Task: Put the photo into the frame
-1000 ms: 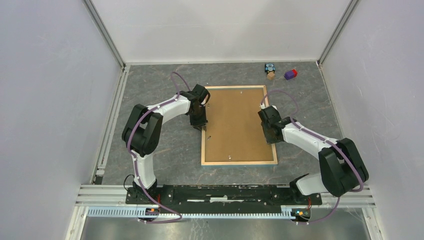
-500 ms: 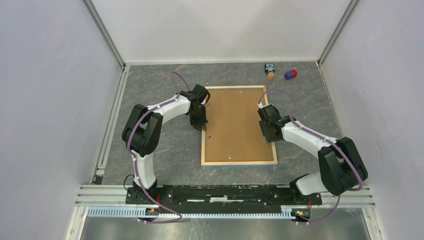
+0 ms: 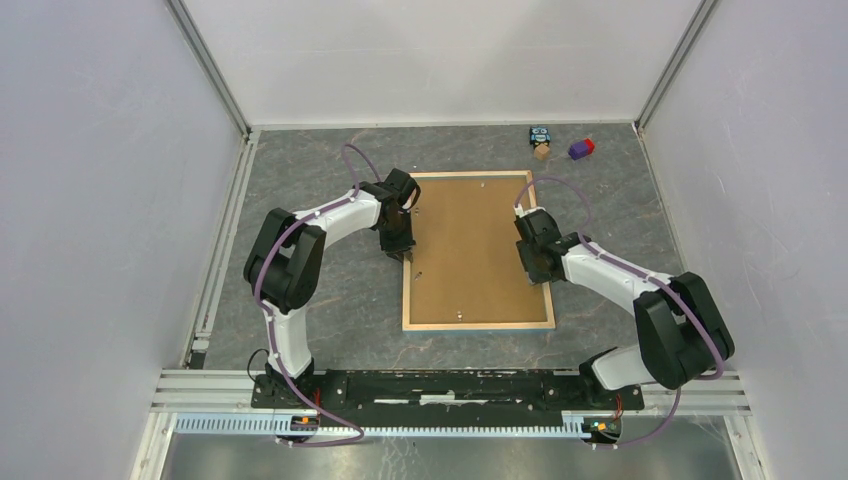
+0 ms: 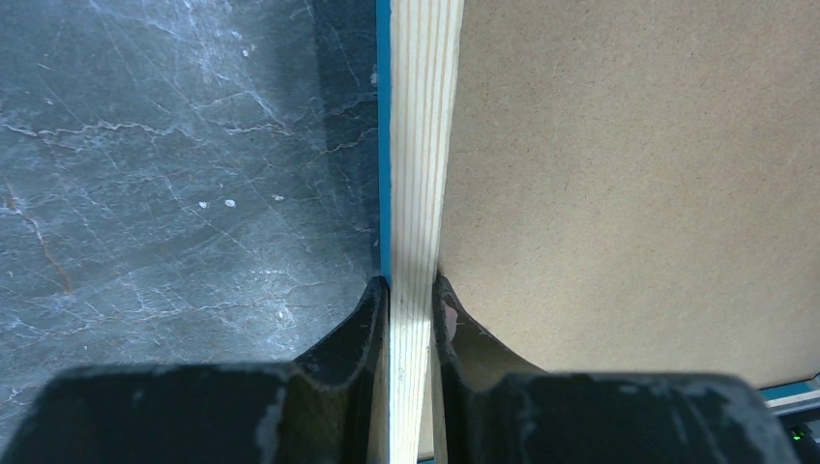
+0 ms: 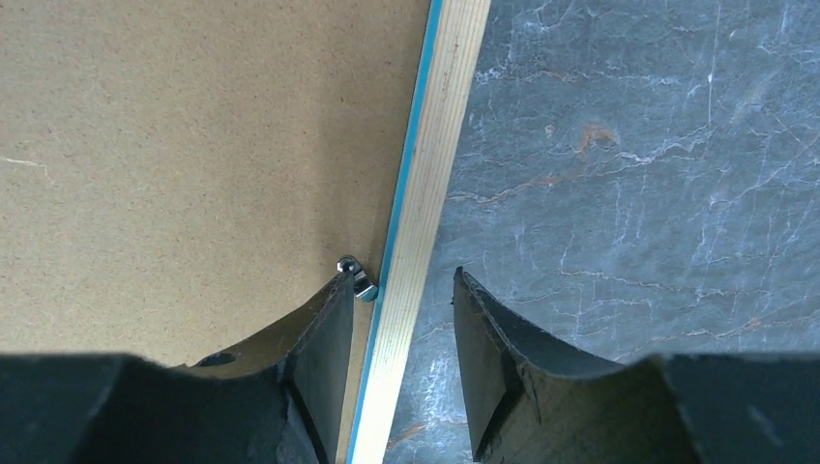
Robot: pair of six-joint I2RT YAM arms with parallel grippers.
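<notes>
Top view: frame [image 3: 478, 326] lies back-up mid-picture on the grey table [image 3: 330, 300], with a pale wood border around the brown hardboard backing [image 3: 470, 250]. Upper right, well apart from it, are a small toy figure [image 3: 541, 143] and a purple block [image 3: 581, 149]. Nothing lies on the frame. Left gripper [image 3: 403, 252] is at the frame's left edge and right gripper [image 3: 540, 265] at its right edge. The wrists cover the fingertips here, so jaw state probably can't be read from this view.

Against the earlier top frame, the right gripper has shifted a little up along the right edge. Left arm and frame are unchanged.

Left wrist view: left gripper [image 4: 411, 290], bottom centre, has both fingers [image 4: 358, 324] pressed onto the wood rail, pinching it. A thin blue strip runs down the rail's left side. Backing fills the right, table the left.

Right wrist view: right gripper [image 5: 396, 290] straddles the rail with fingers [image 5: 324, 329] spread and a gap on each side. A small metal tab [image 5: 356, 275] sits on the backing just beside the rail, at the left fingertip. Blue edge is on the rail's left, table on the right.
</notes>
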